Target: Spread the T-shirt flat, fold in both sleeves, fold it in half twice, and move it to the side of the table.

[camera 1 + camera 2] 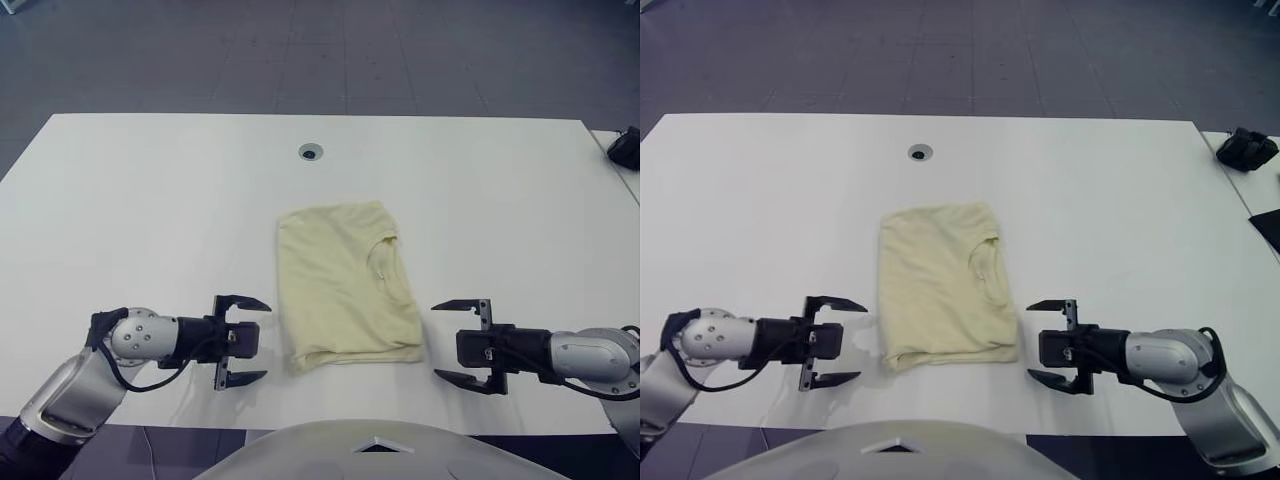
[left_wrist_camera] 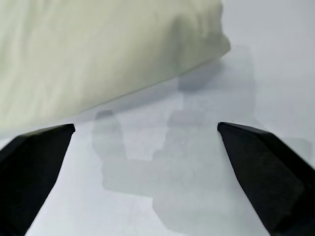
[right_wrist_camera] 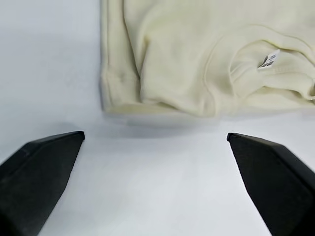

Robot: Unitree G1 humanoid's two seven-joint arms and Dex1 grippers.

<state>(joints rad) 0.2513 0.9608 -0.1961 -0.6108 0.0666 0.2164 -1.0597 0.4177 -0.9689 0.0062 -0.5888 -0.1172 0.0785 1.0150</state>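
Folded pale-yellow T-shirt (image 3: pixel 206 54) on white table (image 3: pixel 147 187), right gripper (image 3: pixel 155 135) fingers spread

T-shirt (image 1: pixel 345 285) plain pale yellow, table (image 1: pixel 150 200) wht.

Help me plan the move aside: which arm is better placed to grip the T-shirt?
Right, probably: the open right claw sits nearer the T-shirt, its edge squarely ahead; the left claw faces a corner.

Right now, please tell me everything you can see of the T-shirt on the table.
The T-shirt is pale yellow, soft cloth like cotton. It lies flat, folded into a rough rectangle, near the middle of the white table. The collar, with a small white label, faces up on the robot's right side. The open left hand and right hand sit beside it, not touching.
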